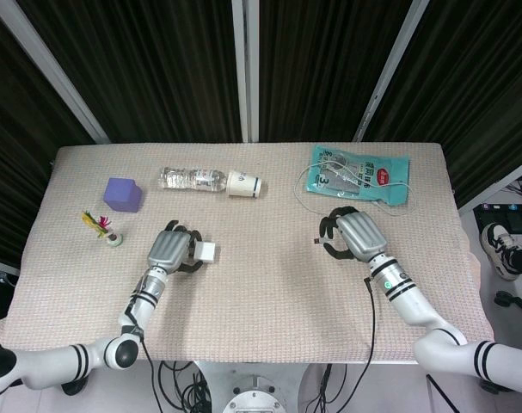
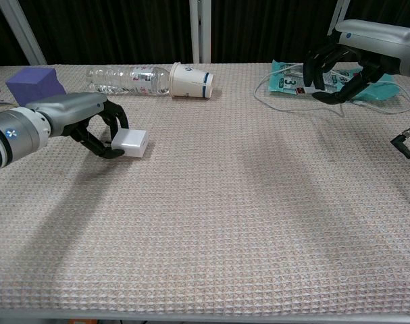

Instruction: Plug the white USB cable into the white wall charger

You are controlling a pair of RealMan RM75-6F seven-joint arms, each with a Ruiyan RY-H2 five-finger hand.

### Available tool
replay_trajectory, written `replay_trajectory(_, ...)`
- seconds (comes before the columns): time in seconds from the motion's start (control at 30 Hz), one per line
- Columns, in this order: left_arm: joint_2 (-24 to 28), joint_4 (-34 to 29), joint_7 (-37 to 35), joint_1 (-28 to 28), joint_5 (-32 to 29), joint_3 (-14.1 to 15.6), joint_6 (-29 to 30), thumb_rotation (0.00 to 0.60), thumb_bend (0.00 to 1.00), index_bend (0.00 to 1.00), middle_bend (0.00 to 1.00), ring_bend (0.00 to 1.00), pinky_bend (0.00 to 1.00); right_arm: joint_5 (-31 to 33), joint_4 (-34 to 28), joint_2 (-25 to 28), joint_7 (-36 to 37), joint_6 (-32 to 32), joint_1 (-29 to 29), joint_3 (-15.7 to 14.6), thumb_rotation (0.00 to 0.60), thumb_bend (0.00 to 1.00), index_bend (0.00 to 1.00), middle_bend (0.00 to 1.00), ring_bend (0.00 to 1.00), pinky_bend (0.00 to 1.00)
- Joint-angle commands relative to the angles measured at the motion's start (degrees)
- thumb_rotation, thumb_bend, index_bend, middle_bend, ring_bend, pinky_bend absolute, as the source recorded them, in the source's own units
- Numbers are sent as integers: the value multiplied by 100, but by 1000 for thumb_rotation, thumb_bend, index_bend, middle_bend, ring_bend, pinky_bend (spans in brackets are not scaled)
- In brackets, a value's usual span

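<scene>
Fingers (image 2: 103, 138) of the left hand (image 1: 168, 250) curl dark and hooked around a small white cube-shaped wall charger (image 2: 131, 142), pinching it from the side so that it sits at the fingertips, apparently lifted just off the beige woven tablecloth (image 2: 245, 223). From above, the charger (image 1: 206, 251) pokes out to the right of the grey hand back. The right hand (image 1: 357, 234) hovers over the cloth with its black fingers (image 2: 321, 64) bent inward in a loose claw; a small object can be seen inside that curl from above. Just beyond it a thin white USB cable (image 1: 308, 191) loops over the cloth and across a teal plastic packet with red and white printing (image 1: 360, 174); the chest view shows the cable (image 2: 272, 99) trailing beside the packet's near edge, below the right hand. Further out, a white paper cup with a blue band (image 2: 190, 80) lies on its side, its mouth against a clear plastic bottle (image 2: 127, 79), also lying down. A purple foam cube (image 1: 123, 194) and a small green and red toy (image 1: 102, 226) sit near the left edge.
</scene>
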Motion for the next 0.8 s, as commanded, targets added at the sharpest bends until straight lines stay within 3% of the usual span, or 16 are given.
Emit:
replay_trajectory(0.03, 114, -249, -74, 71, 81, -44, 167, 513, 379, 450, 424, 232, 114, 60, -110, -32, 22, -172, 85, 17, 600, 359, 655, 578, 291, 263)
replay_trajectory(0.37, 217, -944, 93, 55, 62, -335, 698, 492, 374, 450, 424, 231, 117, 951, -456, -462, -379, -894, 754, 391, 600, 373, 664, 584, 300, 251)
replay_trajectory(0.8, 177, -1299, 303, -18, -7, -488, 1040, 494, 374, 450, 428, 239, 117, 2769, -154, -1088, -1494, -897, 1693, 766, 600, 372, 669, 583, 300, 239)
